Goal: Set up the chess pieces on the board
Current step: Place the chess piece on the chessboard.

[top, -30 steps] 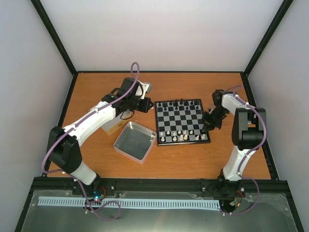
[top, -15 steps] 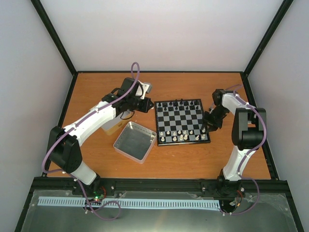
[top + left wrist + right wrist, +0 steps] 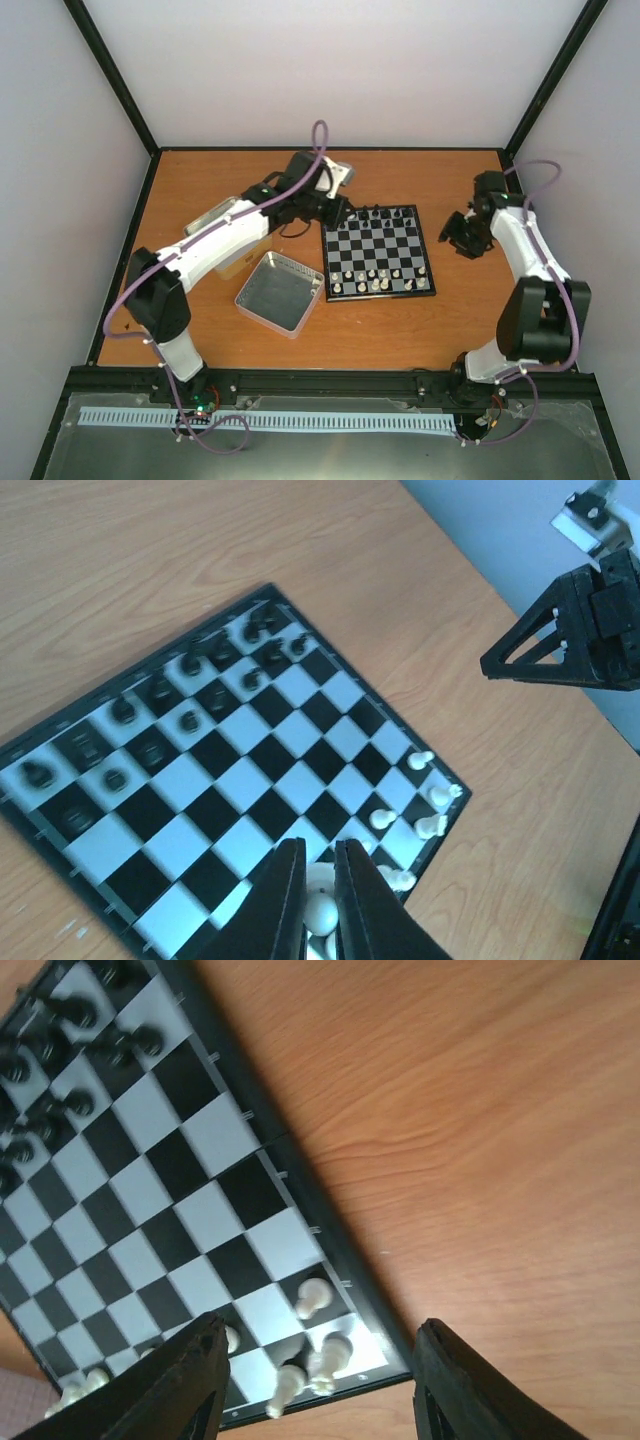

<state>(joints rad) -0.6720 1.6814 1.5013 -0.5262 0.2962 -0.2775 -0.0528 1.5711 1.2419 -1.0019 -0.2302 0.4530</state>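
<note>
The board [image 3: 378,246] lies mid-table, black figures along its far rows and white chess pieces [image 3: 374,281] along its near rows. My left gripper [image 3: 337,212] hovers at the board's far left corner. In the left wrist view its fingers [image 3: 283,890] are shut on a small white chess piece [image 3: 322,912] above the board [image 3: 250,770]. My right gripper [image 3: 462,236] hangs open just right of the board. In the right wrist view its jaws [image 3: 322,1328] stand wide apart and empty above white chess pieces [image 3: 312,1298] at the board's corner [image 3: 200,1210].
A shallow silver tin [image 3: 280,292] sits left of the board's near corner. A second metal piece [image 3: 213,214] and a pale yellow object [image 3: 235,263] lie under the left arm. Black frame rails edge the table.
The left arm swung right, from beside the tin to the board's far left corner. The right gripper opened and drew back right, off the board's edge.
</note>
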